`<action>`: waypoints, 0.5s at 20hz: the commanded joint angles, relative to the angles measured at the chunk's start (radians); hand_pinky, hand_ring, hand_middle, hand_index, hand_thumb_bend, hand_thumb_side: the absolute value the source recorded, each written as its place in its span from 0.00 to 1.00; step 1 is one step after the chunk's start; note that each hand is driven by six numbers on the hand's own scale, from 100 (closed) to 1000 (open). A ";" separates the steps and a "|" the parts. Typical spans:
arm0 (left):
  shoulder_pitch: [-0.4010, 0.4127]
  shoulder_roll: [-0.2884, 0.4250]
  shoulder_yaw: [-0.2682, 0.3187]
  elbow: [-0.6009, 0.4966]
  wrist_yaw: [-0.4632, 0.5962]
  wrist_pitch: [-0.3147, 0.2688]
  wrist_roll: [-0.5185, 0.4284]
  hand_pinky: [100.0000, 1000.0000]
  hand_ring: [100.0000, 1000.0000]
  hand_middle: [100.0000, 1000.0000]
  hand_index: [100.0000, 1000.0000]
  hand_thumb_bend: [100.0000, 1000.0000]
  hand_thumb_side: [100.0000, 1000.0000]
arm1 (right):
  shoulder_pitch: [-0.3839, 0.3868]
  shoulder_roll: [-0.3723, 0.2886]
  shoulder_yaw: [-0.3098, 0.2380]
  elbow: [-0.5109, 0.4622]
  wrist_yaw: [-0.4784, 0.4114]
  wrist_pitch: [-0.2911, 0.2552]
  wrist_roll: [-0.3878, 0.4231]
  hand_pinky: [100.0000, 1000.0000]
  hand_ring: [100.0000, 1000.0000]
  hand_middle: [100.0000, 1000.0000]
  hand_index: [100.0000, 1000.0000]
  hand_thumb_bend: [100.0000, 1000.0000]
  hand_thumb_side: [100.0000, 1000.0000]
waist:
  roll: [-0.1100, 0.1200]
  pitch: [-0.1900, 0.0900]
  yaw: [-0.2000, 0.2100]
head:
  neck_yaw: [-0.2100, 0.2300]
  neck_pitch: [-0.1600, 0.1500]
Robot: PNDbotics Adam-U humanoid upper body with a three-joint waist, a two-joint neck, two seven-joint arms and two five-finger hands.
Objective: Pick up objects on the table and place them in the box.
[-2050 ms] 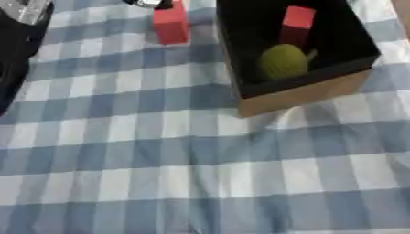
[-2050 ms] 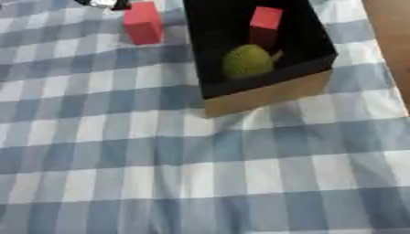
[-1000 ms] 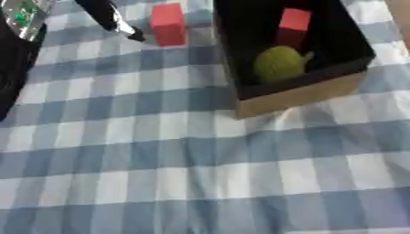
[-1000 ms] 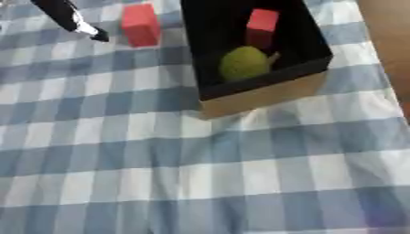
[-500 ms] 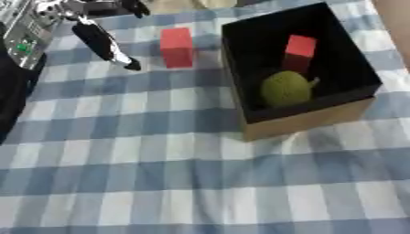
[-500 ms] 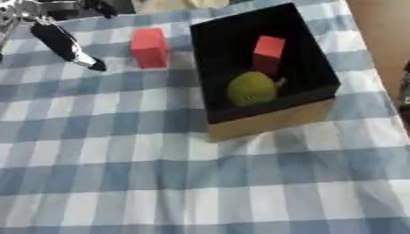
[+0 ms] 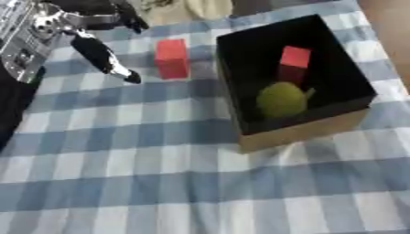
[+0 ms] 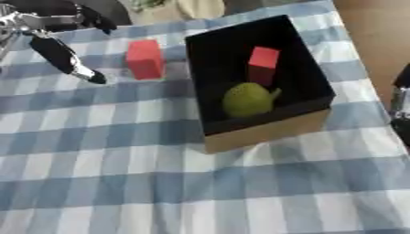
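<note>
A red block (image 7: pixel 171 58) stands on the blue checked cloth (image 7: pixel 160 183), just left of the box (image 7: pixel 304 132). The cardboard box has a black inside and holds a second red block (image 7: pixel 294 58) and a green pear-shaped fruit (image 7: pixel 280 99). My left hand (image 7: pixel 96 51) reaches in from the upper left, open, with one straight black finger pointing down and right. Its tip lies a short way left of the loose red block, not touching it. A dark shape at the right edge of the right eye view looks like my right hand (image 8: pixel 402 103).
A pale rounded object (image 7: pixel 204 7) lies at the far edge behind the box. The cloth ends at bare wood (image 8: pixel 376 27) on the right. A dark mass (image 7: pixel 9 114) fills the left edge. Open cloth stretches in front of the box.
The camera has tilted, so block and box sit lower in the picture. My left hand has come further into view from the upper left, its finger staying left of the red block.
</note>
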 commanded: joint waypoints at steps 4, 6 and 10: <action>-0.042 0.002 0.028 0.025 -0.027 0.006 0.015 0.89 0.91 0.81 0.95 0.63 0.42 | -0.006 -0.001 -0.006 -0.015 0.005 0.004 0.004 0.88 1.00 0.36 0.84 0.00 0.41 | -0.027 0.001 -0.004 | 0.008 -0.013; -0.051 -0.004 0.030 0.031 -0.025 0.004 0.016 0.89 0.91 0.81 0.95 0.62 0.42 | -0.007 0.002 -0.006 -0.015 0.005 0.005 0.006 0.88 1.00 0.36 0.84 0.00 0.41 | -0.028 0.005 -0.002 | 0.011 -0.011; -0.075 -0.018 0.030 0.043 -0.020 0.006 0.012 0.89 0.91 0.80 0.95 0.61 0.42 | -0.009 0.007 -0.004 -0.015 0.005 0.009 0.011 0.88 1.00 0.35 0.84 0.00 0.41 | -0.029 0.013 0.000 | 0.016 -0.009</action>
